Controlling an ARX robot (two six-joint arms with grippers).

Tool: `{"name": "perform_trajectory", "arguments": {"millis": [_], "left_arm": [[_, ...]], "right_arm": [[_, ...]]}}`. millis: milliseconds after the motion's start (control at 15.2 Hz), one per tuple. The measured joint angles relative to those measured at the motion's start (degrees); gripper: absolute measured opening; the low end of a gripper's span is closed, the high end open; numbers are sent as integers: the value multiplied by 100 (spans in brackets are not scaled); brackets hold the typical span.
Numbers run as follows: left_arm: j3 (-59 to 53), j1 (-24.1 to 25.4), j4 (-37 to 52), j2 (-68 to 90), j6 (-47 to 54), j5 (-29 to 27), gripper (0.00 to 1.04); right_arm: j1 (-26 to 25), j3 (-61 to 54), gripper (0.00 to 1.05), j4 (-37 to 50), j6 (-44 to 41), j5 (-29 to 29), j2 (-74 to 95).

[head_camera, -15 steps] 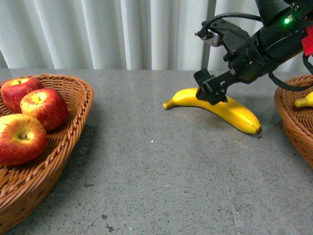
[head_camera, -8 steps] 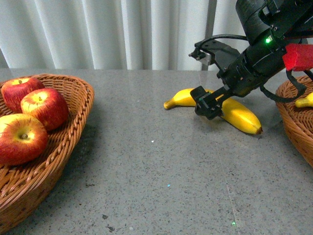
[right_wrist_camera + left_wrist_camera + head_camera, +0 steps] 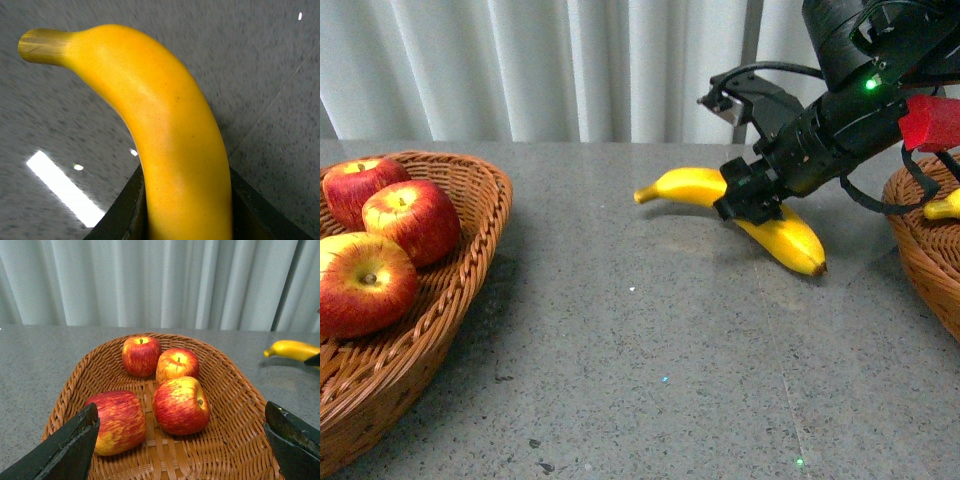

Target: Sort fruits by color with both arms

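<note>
In the upper right of the front view, the black right claw [image 3: 752,196] is clamped on the long curved yellow banana [image 3: 775,232], which is over the grey speckled worktop [image 3: 650,340]. At the left edge, red apples [image 3: 410,222] lie in a woven wicker basket [image 3: 470,260]. The left claw [image 3: 182,440] is spread apart above them.

Bright, even, soft-shadowed throughout. Sharp in front and left wrist views. Slightly blurred in right wrist view, with white glare on the bench [image 3: 65,187].
</note>
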Motion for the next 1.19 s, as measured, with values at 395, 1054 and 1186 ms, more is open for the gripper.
{"name": "perform_trajectory", "arguments": {"millis": [395,1054,1186], "left_arm": [[0,0,0,0,0,-2,98],[0,0,0,0,0,0,98],[0,0,-2,0,0,-2,98]], "right_arm": [[-1141,-1996,34,1478,1163,-1582,-2487],[-3025,-4603,72,855,-350,-1508,-4430],[-3032,-4588,96,925,7,-1834,-4828]]}}
